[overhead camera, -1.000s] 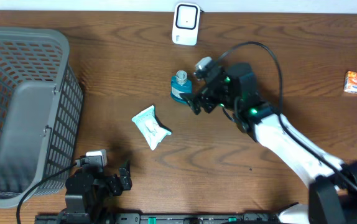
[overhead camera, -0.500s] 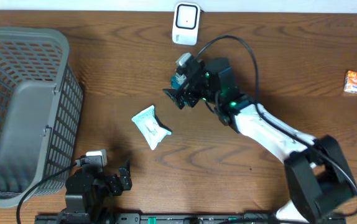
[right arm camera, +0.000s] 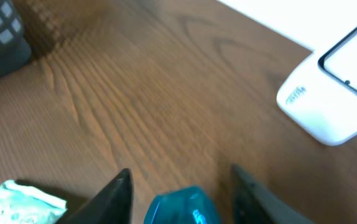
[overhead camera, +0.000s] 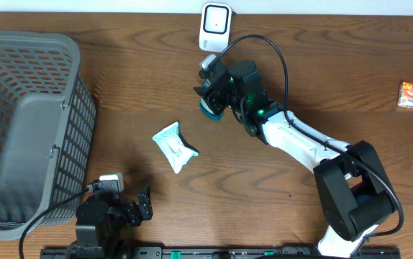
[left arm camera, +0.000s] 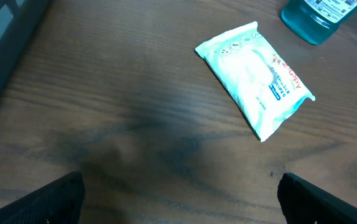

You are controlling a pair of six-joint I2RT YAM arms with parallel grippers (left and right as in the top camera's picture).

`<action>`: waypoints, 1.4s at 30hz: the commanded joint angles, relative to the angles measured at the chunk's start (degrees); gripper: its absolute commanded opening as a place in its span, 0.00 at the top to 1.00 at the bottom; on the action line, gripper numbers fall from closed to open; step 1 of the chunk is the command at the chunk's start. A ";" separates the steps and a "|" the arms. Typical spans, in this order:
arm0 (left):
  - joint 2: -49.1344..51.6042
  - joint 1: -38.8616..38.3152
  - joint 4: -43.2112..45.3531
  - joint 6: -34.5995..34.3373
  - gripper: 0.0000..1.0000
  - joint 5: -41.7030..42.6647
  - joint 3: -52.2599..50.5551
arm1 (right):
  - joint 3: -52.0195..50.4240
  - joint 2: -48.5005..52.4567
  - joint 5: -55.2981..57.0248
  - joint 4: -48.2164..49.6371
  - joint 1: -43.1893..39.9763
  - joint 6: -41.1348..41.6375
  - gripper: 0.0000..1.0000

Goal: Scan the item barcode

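Blue bottle [overhead camera: 208, 109] stands on the tabletop [overhead camera: 120, 72] near the white scanner [overhead camera: 215, 27], between the right gripper [right arm camera: 180, 173] jaws; we cannot tell whether they grip it. Left gripper [left arm camera: 178, 180] jaws stand wide.

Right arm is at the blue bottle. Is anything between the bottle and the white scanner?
Nothing visible. The right gripper straddles the blue bottle, and only bare tabletop lies between it and the white scanner. The wipes packet lies off that path.
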 commanded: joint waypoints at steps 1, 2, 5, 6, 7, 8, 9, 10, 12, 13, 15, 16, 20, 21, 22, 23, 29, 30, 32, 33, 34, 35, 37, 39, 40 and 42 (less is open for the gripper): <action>-0.07 0.20 -1.86 0.11 0.01 0.70 -0.48 | 0.87 0.81 -0.68 -2.34 0.22 -0.35 0.63; -0.07 0.20 -1.86 0.11 0.01 0.70 -0.48 | 0.87 1.05 -0.68 -3.06 0.22 -0.37 0.63; -0.07 0.20 -1.86 0.11 0.01 0.70 -0.48 | 0.87 1.86 -0.68 -4.68 0.22 -0.35 0.55; -0.07 0.20 -1.86 0.11 0.01 0.72 -0.48 | 0.87 2.19 -0.66 -4.87 0.22 -0.35 0.56; -0.07 0.20 -1.86 0.11 0.01 0.70 -0.48 | 0.87 2.40 -0.66 -4.87 0.22 -0.35 0.60; -0.07 0.20 -1.86 0.11 0.01 0.70 -0.48 | 0.87 2.43 -0.63 -4.87 0.22 -0.35 0.64; -0.07 0.20 -1.86 0.11 0.01 0.70 -0.48 | 0.87 2.47 -0.66 -4.85 0.22 -0.35 0.69; -0.07 0.20 -1.86 0.11 0.01 0.70 -0.48 | 0.87 2.47 -0.66 -4.79 0.22 -0.33 0.76; -0.07 0.20 -1.86 0.11 0.01 0.70 -0.48 | 0.94 2.47 -0.68 -4.61 0.22 -0.28 0.87; -0.07 0.20 -1.86 0.11 0.01 0.70 -0.48 | 1.07 2.38 -0.68 -4.72 0.22 0.11 0.90; -0.07 0.20 -1.86 0.11 0.01 0.70 -0.48 | 1.77 1.27 -2.60 -5.81 0.02 1.66 0.99; -0.07 0.20 -1.86 0.11 0.01 0.70 -0.48 | 2.12 0.57 -4.74 -6.54 -0.24 1.68 0.99; -0.07 0.20 -1.86 0.11 0.01 0.70 -0.48 | 3.19 -4.72 -16.06 -11.39 -2.89 2.49 0.99; -0.07 0.20 -1.86 0.11 0.01 0.70 -0.48 | 3.19 -6.12 -18.40 -12.44 -3.67 2.51 0.99; -0.07 0.20 -1.86 0.11 0.01 0.70 -0.48 | 3.19 -7.89 -21.24 -13.86 -4.68 2.56 0.99; -0.07 0.20 -1.86 0.11 0.01 0.70 -0.48 | 3.19 -9.42 -23.87 -15.21 -5.57 3.21 0.99; -0.07 0.20 -1.86 0.11 0.01 0.70 -0.48 | 3.19 -19.10 -49.77 -26.53 -12.90 7.80 0.99; -0.07 0.20 -1.86 0.11 0.01 0.70 -0.48 | 3.17 -19.80 -53.37 -27.85 -13.62 7.82 0.99; -0.07 0.20 -1.86 0.11 0.01 0.70 -0.48 | 3.17 -20.94 -59.49 -30.56 -14.71 7.74 0.99; -0.07 0.20 -1.86 0.11 0.01 0.70 -0.48 | 3.17 -21.38 -61.46 -31.80 -15.06 7.58 0.99; -0.07 0.20 -1.86 0.11 0.01 0.70 -0.48 | 3.17 -21.84 -62.75 -33.22 -15.34 7.58 0.99; -0.07 0.20 -1.86 0.11 0.01 0.70 -0.48 | 3.17 -22.29 -63.32 -34.67 -15.50 7.30 0.99; -0.07 0.20 -1.86 0.11 0.01 0.70 -0.48 | 3.17 -22.93 -63.28 -37.31 -15.52 4.68 0.99; -0.07 0.20 -1.86 0.11 0.01 0.70 -0.48 | 3.17 -23.54 -63.25 -40.33 -15.52 2.16 0.99; -0.07 0.20 -1.86 0.11 0.01 0.70 -0.48 | 3.17 -23.80 -63.21 -41.29 -15.52 1.62 0.99; -0.07 0.20 -1.86 0.11 0.01 0.70 -0.48 | 3.17 -24.52 -60.52 -44.15 -15.37 0.00 0.98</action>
